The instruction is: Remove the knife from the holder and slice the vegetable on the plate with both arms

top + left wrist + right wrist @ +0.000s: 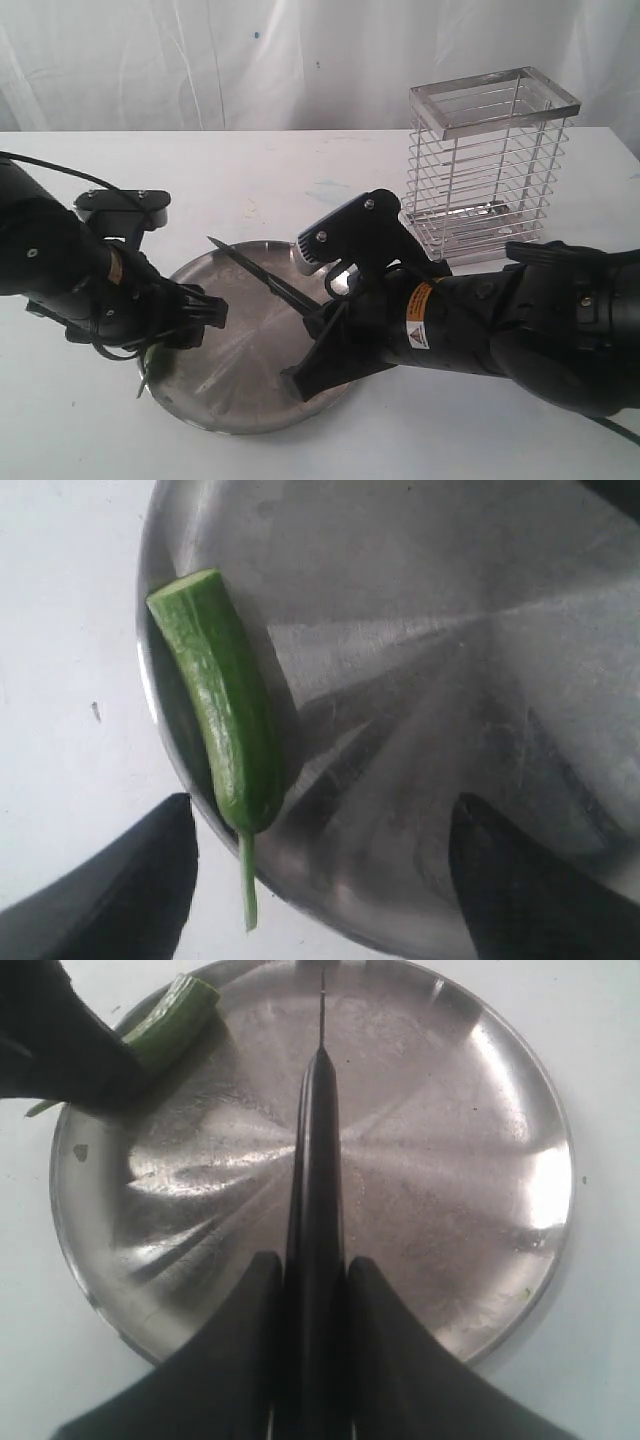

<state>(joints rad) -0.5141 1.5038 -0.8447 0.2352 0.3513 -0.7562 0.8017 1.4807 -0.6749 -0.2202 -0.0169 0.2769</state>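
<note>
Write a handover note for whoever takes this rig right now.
Left gripper: open, hovering at the plate rim by the cucumber, not holding it.
Right gripper: shut on the knife, blade over the plate's middle, clear of the cucumber.
Done: knife out of the holder.
To do: pin the cucumber, bring the blade across it, slice. One end already looks cut flat.

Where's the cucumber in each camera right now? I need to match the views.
Exterior view: the cucumber barely shows at the plate's left rim, under the left claw.
Left wrist view: the cucumber lies in full along the plate rim, stem over the edge.
Right wrist view: its cut end shows by the rim, the rest behind the left claw.
Shared landmark: the plate rim beside it.
</note>
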